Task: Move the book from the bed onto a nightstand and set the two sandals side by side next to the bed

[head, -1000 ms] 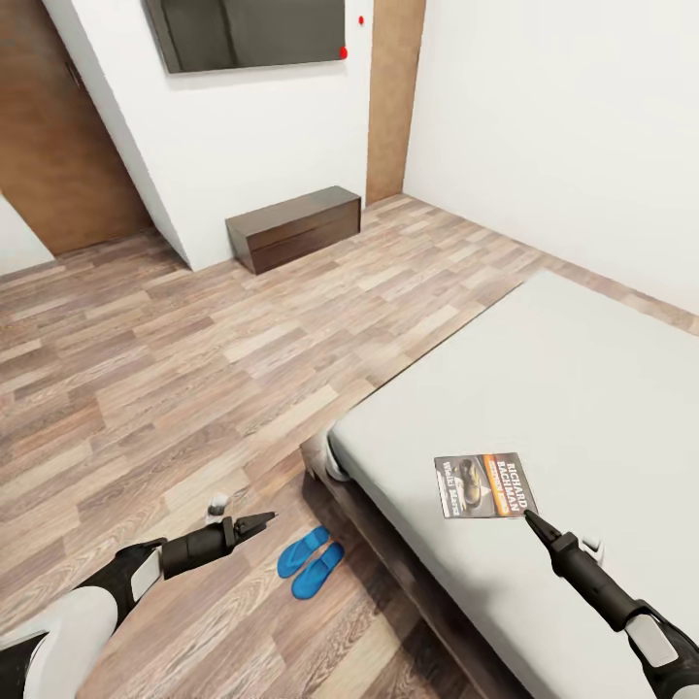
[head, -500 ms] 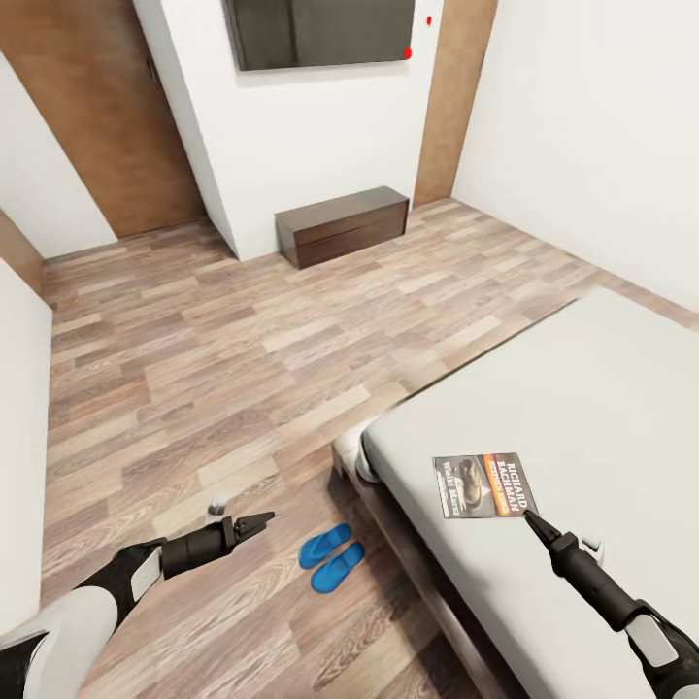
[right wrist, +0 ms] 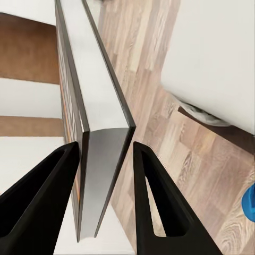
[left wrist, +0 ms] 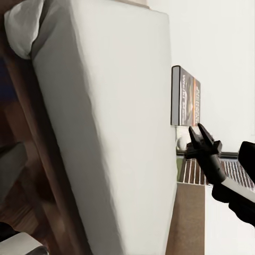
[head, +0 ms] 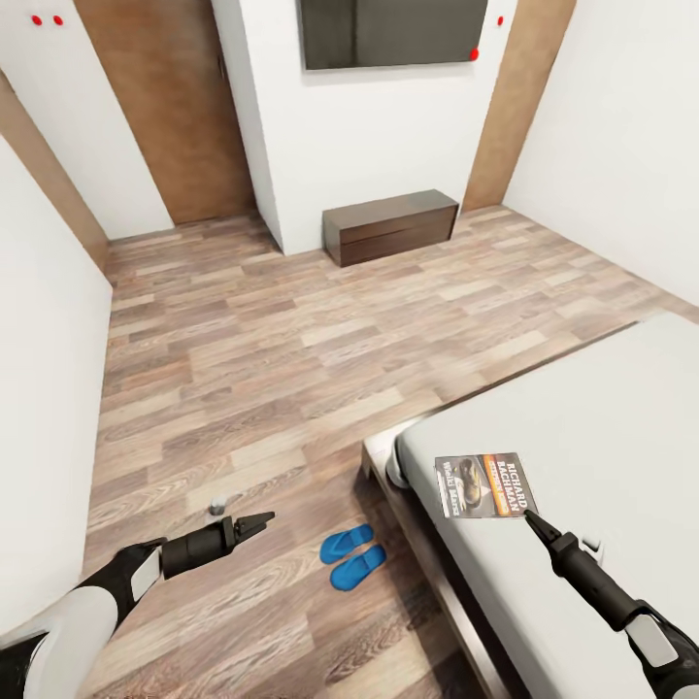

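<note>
"Book, the thick dark hardcover with the orange band (head: 483,485): where have you got it?"

"You have it pinched by its lower edge in your right gripper (head: 532,517), at about 1 o'clock, lifted over the near corner of the low bed with the pale grey-white mattress (head: 592,408). In the right wrist view both black fingers (right wrist: 146,175) press on the covers (right wrist: 103,138), so the hold looks firm. An edge grip like that leaves the flat face free to set down on a nightstand top."

"And your left gripper (head: 260,524)?"

"It hangs at 10 o'clock over the brown wood-plank floor (head: 243,379), jaws narrow and holding nothing, kept out of the way, I'd judge."

"The two flat bright blue sandals (head: 352,556)?"

"At 12 o'clock, close ahead on the floor, side by side and just beside the bed's foot corner. That half looks done."

"So what next?"

"The low dark-brown cabinet (head: 391,226) at 12 o'clock, against the far wall, carries no lamp; I'd not take it for a nightstand. You likely need to turn toward the headboard end."
</note>
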